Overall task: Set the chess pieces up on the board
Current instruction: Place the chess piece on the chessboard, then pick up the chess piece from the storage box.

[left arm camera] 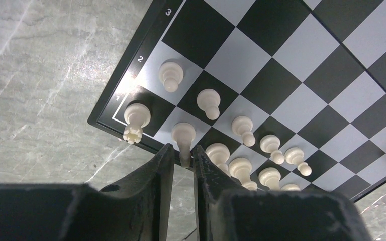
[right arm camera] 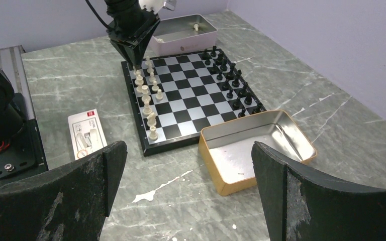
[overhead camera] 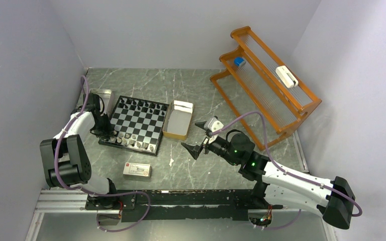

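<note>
The board [overhead camera: 141,122] lies left of centre, with black chess pieces [overhead camera: 140,105] along its far rows and white ones [overhead camera: 130,140] along its near rows. My left gripper [left arm camera: 183,149] hovers over the board's near left corner. Its jaws stand slightly parted on either side of the top of a white piece [left arm camera: 183,134], which stands on the edge row beside the corner rook [left arm camera: 136,115]. The right wrist view shows that gripper [right arm camera: 134,63] over the white rows [right arm camera: 148,95]. My right gripper [overhead camera: 193,136] hangs open and empty to the right of the board [right arm camera: 191,95].
A tan tin box [overhead camera: 177,120] sits open just right of the board. Another tin [right arm camera: 183,32] left of the board holds a white piece. A white-and-red carton [overhead camera: 137,170] lies near the front. An orange rack [overhead camera: 266,85] stands at the back right.
</note>
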Robot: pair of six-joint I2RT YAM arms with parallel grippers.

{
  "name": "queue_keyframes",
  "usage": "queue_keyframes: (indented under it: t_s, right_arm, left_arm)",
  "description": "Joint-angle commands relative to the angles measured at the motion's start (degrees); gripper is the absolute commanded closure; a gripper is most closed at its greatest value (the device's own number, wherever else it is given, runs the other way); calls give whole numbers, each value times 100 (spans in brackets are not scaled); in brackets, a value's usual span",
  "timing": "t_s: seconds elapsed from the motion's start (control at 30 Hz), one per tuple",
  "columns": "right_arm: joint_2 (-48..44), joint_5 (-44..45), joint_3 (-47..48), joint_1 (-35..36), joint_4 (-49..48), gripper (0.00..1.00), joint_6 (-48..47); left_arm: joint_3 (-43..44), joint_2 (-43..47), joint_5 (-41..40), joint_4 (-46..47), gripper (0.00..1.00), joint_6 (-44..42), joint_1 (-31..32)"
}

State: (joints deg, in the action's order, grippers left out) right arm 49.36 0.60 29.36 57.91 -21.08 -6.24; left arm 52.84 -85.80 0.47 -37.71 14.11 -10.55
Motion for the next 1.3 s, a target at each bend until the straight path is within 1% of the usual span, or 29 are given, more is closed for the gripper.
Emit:
queue_keyframes:
  t_s: [0.0,0.17,0.3,0.4,0.47,0.57,0.63,0.8,1.0,1.17,1.27]
  right_arm:
    - [-43,19,-1,-16,-63,0,-35]
    - [-40,11,8,-15,-26,0,-44]
    - [-75,27,-5,-10,-18,0,-37]
    - [-76,9,27,-11,19,0,-14]
    - [-84,54,66,-16,46,0,59]
    - [-117,214,148,-17,115,0,293]
    - [-143,255,183,-14,126,0,459]
    - [-285,240,224,-16,122,0,591]
    - [-269,67,519,-16,662,0,485]
    - [-142,190,807,-15,963,0,414]
    - [-67,266,891,-13,944,0,413]
  left_arm:
    - [176,21,50,-75,74,-73,26]
    - [388,198,104,-276,72,-102,26]
    - [835,467,196,-498,72,-117,26]
    - [1148,707,183,-476,71,-96,26]
    - [1306,849,9,-284,71,-103,24]
    - [1487,946,-635,130,67,-64,7]
    - [1607,865,-900,388,64,-48,2]
    - [1818,233,-1304,1204,62,1,-28]
    - [2233,-891,-1555,1919,63,421,-125]
    - [2744,-1870,-1274,2380,68,682,-158]
    - [3067,-2362,-1385,2464,70,777,-158]
